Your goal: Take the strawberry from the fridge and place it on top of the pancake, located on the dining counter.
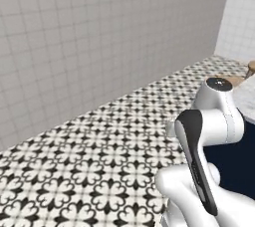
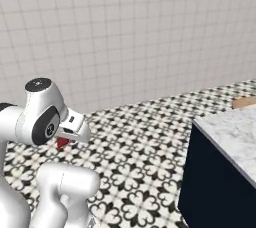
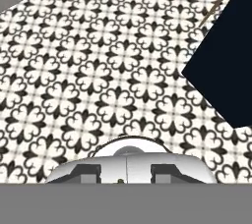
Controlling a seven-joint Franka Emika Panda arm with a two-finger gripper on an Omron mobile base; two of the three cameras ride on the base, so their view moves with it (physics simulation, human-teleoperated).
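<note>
In the right base view my gripper (image 2: 63,141) hangs folded in close under the arm's white wrist. A small bright red strawberry (image 2: 62,143) shows right below the hand, between the fingers, well above the floor. The dining counter's marble slab (image 2: 233,133) sits on a navy base (image 2: 210,187) at the right; its marble corner (image 1: 247,99) also appears at the right edge of the left base view. The navy base (image 3: 225,56) crosses the upper right of the hand view. The pancake and the fridge are out of view.
Black-and-white patterned floor tiles (image 1: 99,151) stretch ahead to a pale grey tiled wall (image 1: 99,37). Round wooden stools (image 1: 231,79) stand by the counter's far side, and one stool seat (image 2: 245,102) peeks past the slab.
</note>
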